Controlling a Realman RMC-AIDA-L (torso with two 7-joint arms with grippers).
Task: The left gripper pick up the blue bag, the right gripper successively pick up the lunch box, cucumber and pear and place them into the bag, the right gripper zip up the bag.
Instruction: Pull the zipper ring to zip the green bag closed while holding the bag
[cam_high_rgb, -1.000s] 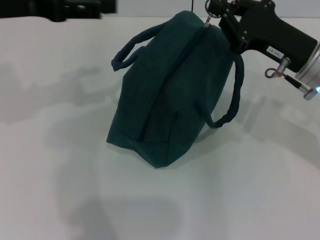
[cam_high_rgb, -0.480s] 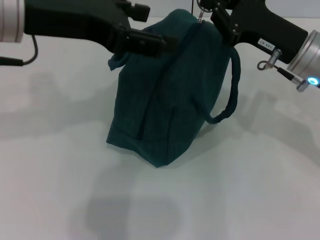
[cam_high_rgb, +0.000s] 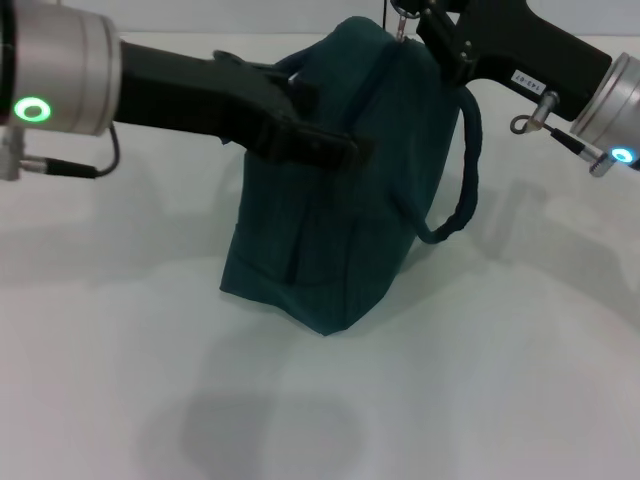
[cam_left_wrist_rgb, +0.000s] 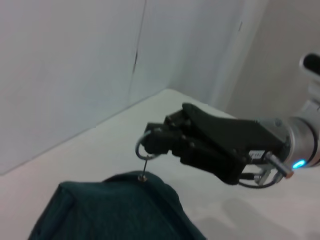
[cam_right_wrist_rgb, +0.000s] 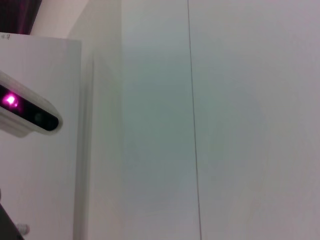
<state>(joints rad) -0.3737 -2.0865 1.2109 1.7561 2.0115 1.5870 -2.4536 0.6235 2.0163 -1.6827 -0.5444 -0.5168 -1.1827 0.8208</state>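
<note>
- While the blue bag (cam_high_rgb: 330, 220) is stood upright on the white tabletop (cam_high_rgb: 480, 380), its zipper ring (cam_left_wrist_rgb: 145, 149) at the top is pinched by the closed right end effector (cam_high_rgb: 420, 18).
- The left end effector (cam_high_rgb: 335, 150) is pressed against the bag's upper side by the near handle (cam_high_rgb: 262, 75); its fingers are open.

The small white sticker (cam_high_rgb: 528, 79) on the black right gripper (cam_high_rgb: 420, 22) has letters too tiny to read.
</note>
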